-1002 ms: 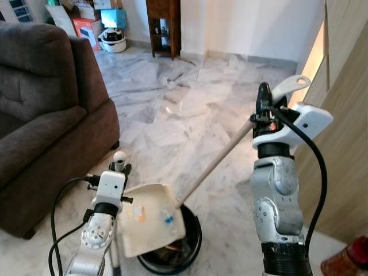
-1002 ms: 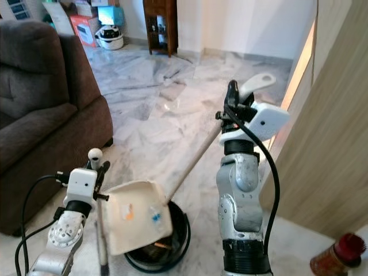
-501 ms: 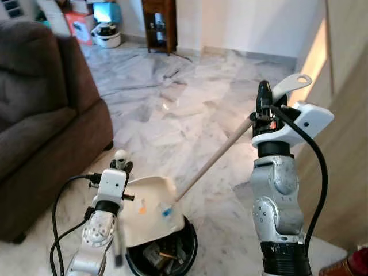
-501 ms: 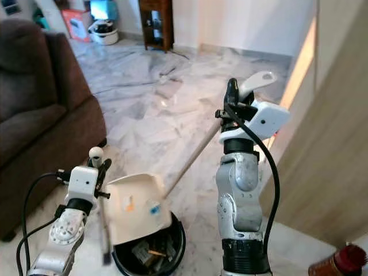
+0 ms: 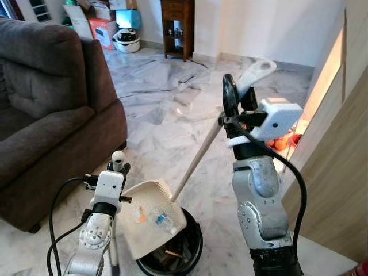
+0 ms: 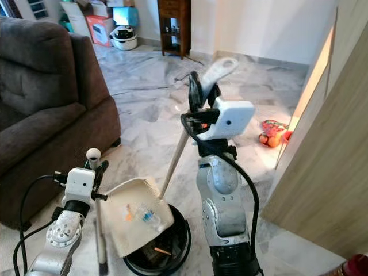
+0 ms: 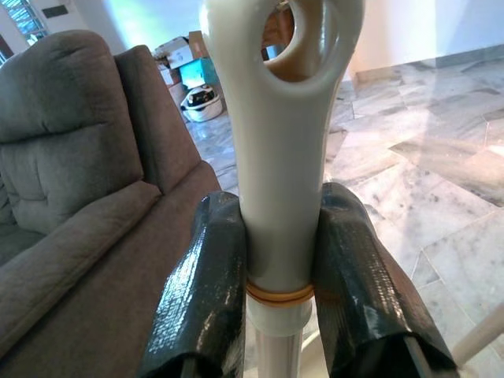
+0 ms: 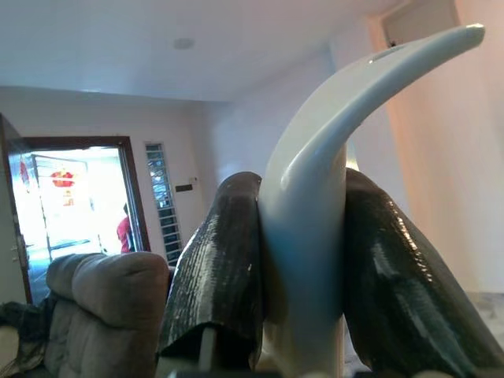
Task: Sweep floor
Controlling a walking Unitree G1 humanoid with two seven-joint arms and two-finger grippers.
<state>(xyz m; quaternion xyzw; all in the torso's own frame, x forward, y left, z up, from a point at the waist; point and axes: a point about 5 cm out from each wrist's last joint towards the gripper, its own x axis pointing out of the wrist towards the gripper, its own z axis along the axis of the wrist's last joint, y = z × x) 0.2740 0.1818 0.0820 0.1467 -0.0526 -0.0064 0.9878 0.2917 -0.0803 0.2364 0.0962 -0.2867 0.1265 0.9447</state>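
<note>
A cream dustpan point(image 5: 150, 217) with bits of orange and blue litter on it tilts over a round black bin point(image 5: 183, 253) on the marble floor. Its long pale handle point(image 5: 198, 158) rises to my right gripper point(image 5: 238, 102), which is shut on the handle just below its hooked top point(image 8: 331, 134). My left gripper point(image 5: 118, 167) is low at the left, beside the dustpan, shut on a white broom handle point(image 7: 276, 157) with a ring-shaped end. The broom's stick point(image 5: 113, 253) runs down to the floor. The bin holds some rubbish point(image 6: 156, 250).
A brown sofa point(image 5: 46, 103) stands close on the left. A wooden panel point(image 5: 345, 172) closes off the right. Some oranges and red things lie near it. A dark cabinet point(image 5: 177, 23) and boxes point(image 5: 100, 26) are at the far wall. A person point(image 8: 124, 232) stands in a doorway.
My right gripper has swung left with the dustpan handle, which now stands steeper. The dustpan has tipped lower over the bin. The head camera has shifted as well.
</note>
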